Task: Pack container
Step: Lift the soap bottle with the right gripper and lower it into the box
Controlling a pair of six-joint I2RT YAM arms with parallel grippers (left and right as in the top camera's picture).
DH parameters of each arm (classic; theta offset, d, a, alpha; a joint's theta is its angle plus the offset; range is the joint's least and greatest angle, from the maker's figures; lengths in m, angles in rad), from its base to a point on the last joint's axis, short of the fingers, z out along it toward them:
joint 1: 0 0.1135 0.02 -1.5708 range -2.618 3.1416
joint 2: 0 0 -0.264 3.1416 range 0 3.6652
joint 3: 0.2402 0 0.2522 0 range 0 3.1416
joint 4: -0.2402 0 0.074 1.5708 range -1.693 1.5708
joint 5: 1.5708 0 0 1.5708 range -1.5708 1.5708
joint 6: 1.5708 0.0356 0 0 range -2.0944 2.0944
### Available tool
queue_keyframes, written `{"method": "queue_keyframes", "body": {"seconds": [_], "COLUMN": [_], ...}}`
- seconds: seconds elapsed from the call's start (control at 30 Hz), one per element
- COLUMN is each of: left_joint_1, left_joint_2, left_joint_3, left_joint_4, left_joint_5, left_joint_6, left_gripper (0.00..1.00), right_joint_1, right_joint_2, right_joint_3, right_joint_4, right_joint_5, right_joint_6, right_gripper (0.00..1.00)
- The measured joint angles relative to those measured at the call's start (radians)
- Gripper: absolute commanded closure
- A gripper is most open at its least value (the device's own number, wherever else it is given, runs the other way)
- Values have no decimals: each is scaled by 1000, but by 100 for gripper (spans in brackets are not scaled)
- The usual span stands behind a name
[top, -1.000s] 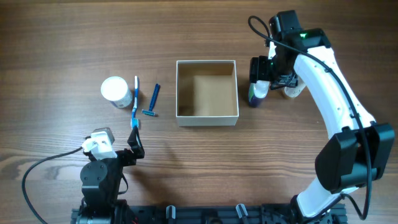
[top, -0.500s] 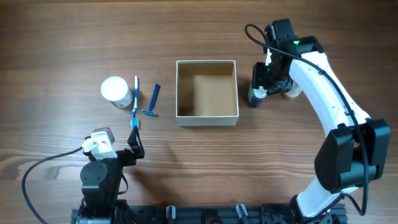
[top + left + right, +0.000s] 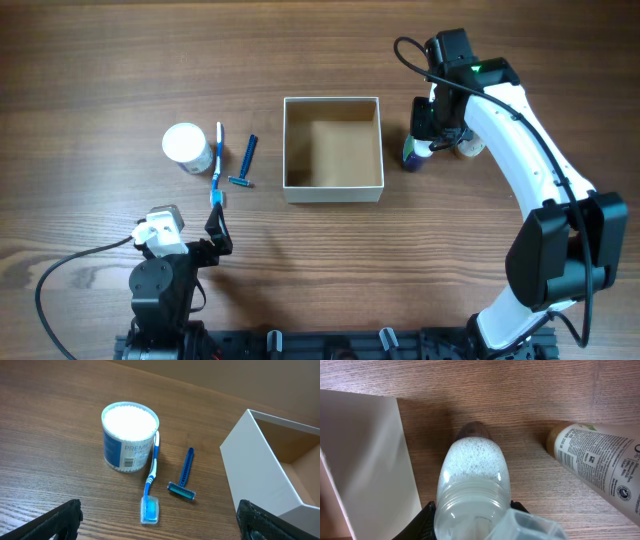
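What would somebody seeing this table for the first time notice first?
The open white cardboard box sits empty mid-table. Just right of it, the right gripper clamps a clear bottle of foamy liquid. Left of the box sit a tub of cotton swabs, a blue toothbrush and a blue razor.

Open square container (image 3: 333,150), tan inside

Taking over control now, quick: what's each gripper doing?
Left gripper: open, empty.
Right gripper: closed on the clear foamy bottle.
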Motion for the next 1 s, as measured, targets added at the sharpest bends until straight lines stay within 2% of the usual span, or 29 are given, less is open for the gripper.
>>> {"method": "queue_keyframes", "body": {"seconds": [0.17,0.23,0.33,0.5,0.63,0.77,1.0], "left_joint_1": [0,0,0,0,0,0,0], "left_joint_2": [0,0,0,0,0,0,0], "left_joint_3": [0,0,0,0,0,0,0], "left_joint_4": [0,0,0,0,0,0,0], "left_joint_5": [0,0,0,0,0,0,0], "left_joint_6": [0,0,0,0,0,0,0], "left_gripper": [0,0,0,0,0,0,0], "right_joint_1": [23,33,75,186,245,288,316], "right_joint_2": [-28,-55,-187,-435,-524,-504,-273], "right_joint_3": [-2,-2,-2,5,12,13,13], "right_joint_4": [-18,-27,-38,-27,12,69,139], "right_joint_5": [18,20,29,32,32,32,32], "right_joint_6": [-7,-8,-8,-14,-19,-19,-18], "right_gripper": [69,72,78,79,79,79,78]}}
